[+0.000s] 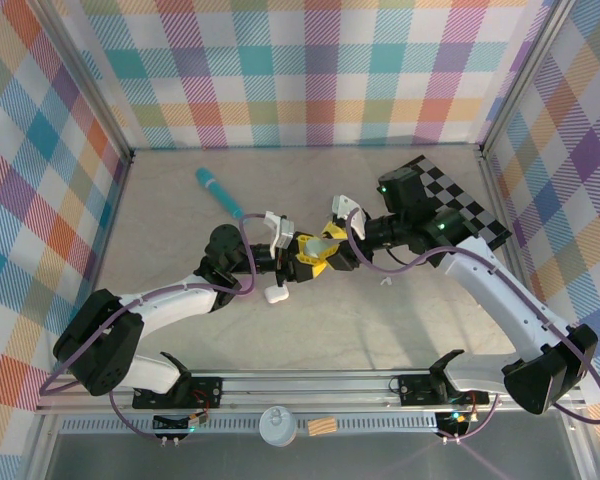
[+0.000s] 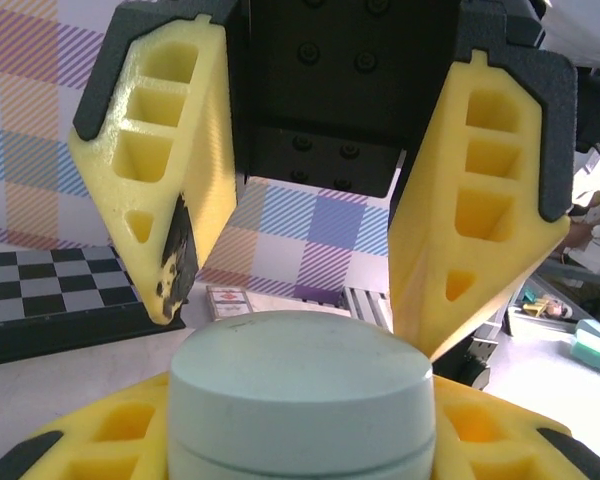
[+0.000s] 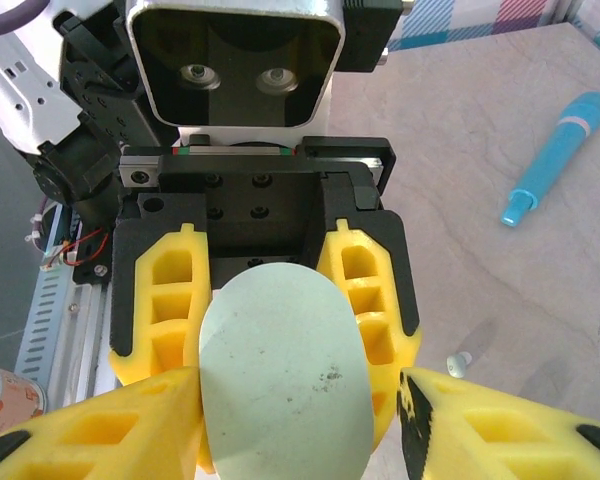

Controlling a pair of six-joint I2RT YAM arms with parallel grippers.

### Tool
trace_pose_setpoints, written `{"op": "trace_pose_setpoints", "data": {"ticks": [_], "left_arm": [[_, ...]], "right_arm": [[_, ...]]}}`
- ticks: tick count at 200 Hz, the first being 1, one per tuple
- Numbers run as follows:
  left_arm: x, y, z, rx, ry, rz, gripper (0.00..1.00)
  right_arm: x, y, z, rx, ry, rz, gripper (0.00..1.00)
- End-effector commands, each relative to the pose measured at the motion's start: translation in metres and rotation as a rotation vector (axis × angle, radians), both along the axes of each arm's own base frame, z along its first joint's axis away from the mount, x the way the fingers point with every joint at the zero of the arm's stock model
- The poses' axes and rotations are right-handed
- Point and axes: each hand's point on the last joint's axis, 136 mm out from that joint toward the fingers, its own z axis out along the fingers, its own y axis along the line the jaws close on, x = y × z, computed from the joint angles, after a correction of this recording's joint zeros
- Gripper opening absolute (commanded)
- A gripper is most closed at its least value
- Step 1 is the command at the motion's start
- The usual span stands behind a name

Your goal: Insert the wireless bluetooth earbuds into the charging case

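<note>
Left gripper (image 2: 300, 445) clamps the pale green charging case (image 3: 280, 340). Right gripper (image 3: 300, 445) straddles it, can't tell if gripping. Right wrist: one white earbud (image 3: 460, 363) loose on table (image 3: 500, 270), teal pen (image 3: 550, 155) beyond. Left wrist: checkerboard (image 2: 50, 275).

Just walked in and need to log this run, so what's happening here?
The left pincer grips a closed pale green charging case. The right pincer faces it with its fingers straddling the case; whether they touch it is unclear. One small white earbud lies loose on the table, not yet in the case.
</note>
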Motion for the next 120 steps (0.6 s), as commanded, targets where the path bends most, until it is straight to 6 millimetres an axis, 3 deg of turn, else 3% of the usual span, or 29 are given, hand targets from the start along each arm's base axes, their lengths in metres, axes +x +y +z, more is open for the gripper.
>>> {"op": "trace_pose_setpoints", "data": {"ticks": [1, 120], "left_arm": [[-0.017, 0.004, 0.013, -0.044, -0.083, -0.068, 0.32], [-0.019, 0.006, 0.013, -0.046, -0.087, -0.07, 0.32]], "right_arm": [[0.017, -0.006, 0.015, 0.022, -0.05, -0.068, 0.53], [0.033, -0.009, 0.024, 0.032, -0.106, -0.136, 0.53]]}}
